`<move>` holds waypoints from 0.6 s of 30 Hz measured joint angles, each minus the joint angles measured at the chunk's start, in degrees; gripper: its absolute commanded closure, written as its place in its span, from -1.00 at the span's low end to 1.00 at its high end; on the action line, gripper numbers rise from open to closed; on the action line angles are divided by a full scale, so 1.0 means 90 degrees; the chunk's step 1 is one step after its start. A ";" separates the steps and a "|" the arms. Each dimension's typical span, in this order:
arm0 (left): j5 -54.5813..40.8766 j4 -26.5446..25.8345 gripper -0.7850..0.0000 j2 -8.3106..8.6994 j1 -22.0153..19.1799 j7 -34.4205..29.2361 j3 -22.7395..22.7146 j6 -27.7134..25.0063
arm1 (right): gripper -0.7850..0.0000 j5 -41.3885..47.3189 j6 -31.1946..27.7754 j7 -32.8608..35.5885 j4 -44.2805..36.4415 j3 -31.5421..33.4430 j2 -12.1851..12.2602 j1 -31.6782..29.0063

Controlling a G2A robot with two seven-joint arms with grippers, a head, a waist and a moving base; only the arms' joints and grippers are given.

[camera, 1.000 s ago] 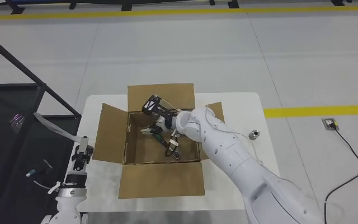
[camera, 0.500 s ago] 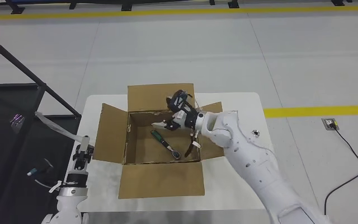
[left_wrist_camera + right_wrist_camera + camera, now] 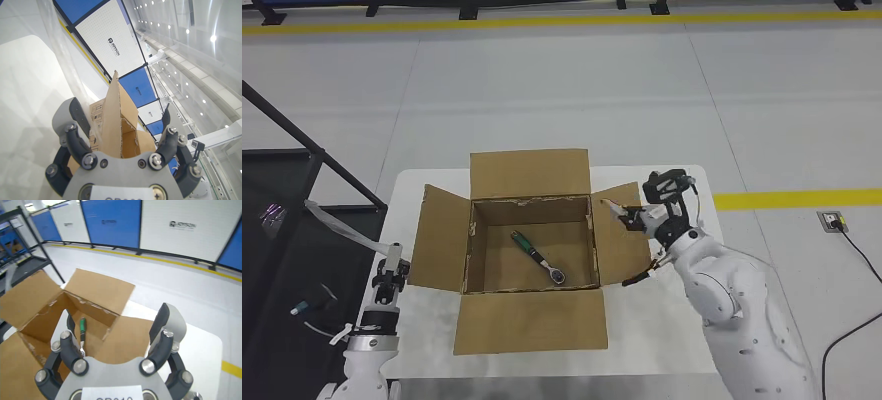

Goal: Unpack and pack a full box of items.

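An open cardboard box (image 3: 532, 320) stands in the middle of the white table (image 3: 642, 345), all flaps folded out. A ratchet wrench with a green handle (image 3: 538, 256) lies alone on the box floor, also seen in the right wrist view (image 3: 82, 326). My right gripper (image 3: 628, 245) hangs open and empty over the box's right flap (image 3: 610, 232), just outside the box opening (image 3: 115, 321). My left gripper (image 3: 390, 272) rests low at the table's left edge, open (image 3: 122, 113), facing the box's left flap (image 3: 113, 117).
A clear plastic strip (image 3: 342, 226) runs from the left gripper up toward a black rack (image 3: 282, 200) left of the table, brushing one finger (image 3: 79, 111). A small metal piece (image 3: 195, 396) sits on the table under the right arm.
My right arm has pulled up out of the box and swung right, ending over the right flap. The wrench stays on the box floor. The left arm has not moved.
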 measured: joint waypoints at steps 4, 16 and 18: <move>0.0005 0.0029 -1.00 -0.0001 -0.0027 -0.0011 0.0018 0.0015 | -1.00 -0.0430 0.1811 0.0383 0.0134 0.0316 -0.0022 -0.0151; 0.0113 0.0042 -1.00 -0.0001 -0.0164 -0.0100 0.0121 0.0084 | -1.00 -0.0938 0.2921 0.2905 0.3038 0.0615 0.0024 0.1231; 0.0128 0.0039 -1.00 -0.0001 -0.0166 -0.0100 0.0124 0.0089 | -1.00 -0.0785 0.2724 0.3104 0.3519 0.0621 0.0023 0.1492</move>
